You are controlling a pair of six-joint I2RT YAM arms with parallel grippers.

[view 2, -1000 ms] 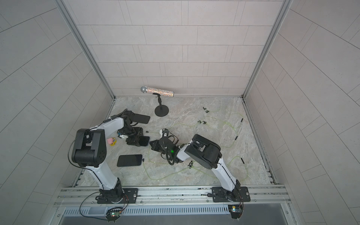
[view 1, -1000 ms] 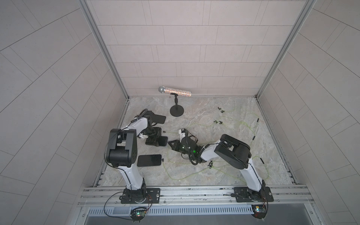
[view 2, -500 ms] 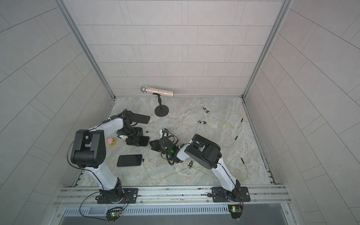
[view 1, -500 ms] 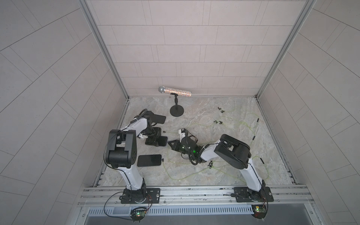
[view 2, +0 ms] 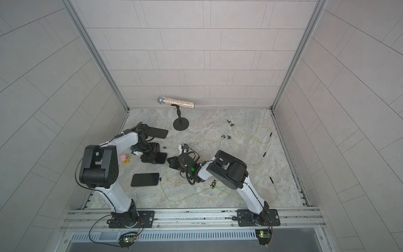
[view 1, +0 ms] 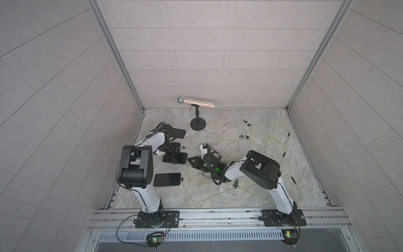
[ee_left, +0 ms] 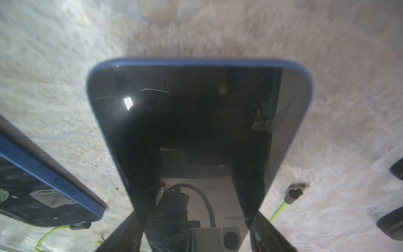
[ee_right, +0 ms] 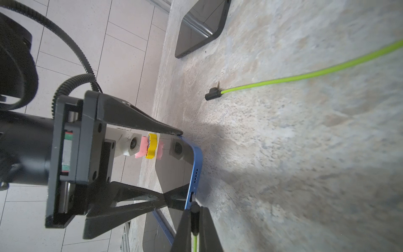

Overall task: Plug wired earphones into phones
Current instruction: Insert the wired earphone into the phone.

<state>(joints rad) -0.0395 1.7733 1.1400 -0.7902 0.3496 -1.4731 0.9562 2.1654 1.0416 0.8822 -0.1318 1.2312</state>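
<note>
My left gripper [view 1: 174,157] is shut across the width of a black phone [ee_left: 196,120] with a blue rim [ee_right: 196,170], holding it raised above the stone floor. My right gripper [ee_right: 194,216] is shut on the black plug [ee_right: 194,208] of a yellow-green earphone cable. The plug's tip meets the port on the phone's short edge; how deep it sits is hidden. A second phone [view 1: 167,179] lies nearer the front with a plug [view 1: 181,179] in its end. A third phone [view 1: 177,133] lies behind the left arm. A loose plug [ee_right: 212,95] and its cable [ee_right: 305,75] lie beside the held phone.
A glitter microphone on a round-based stand [view 1: 198,124] stands at the back. Earbuds [view 1: 244,137] and thin green cables are scattered over the right half of the floor, with small plugs [view 1: 283,154] near the right wall. A pink and yellow toy [view 2: 125,158] lies by the left arm.
</note>
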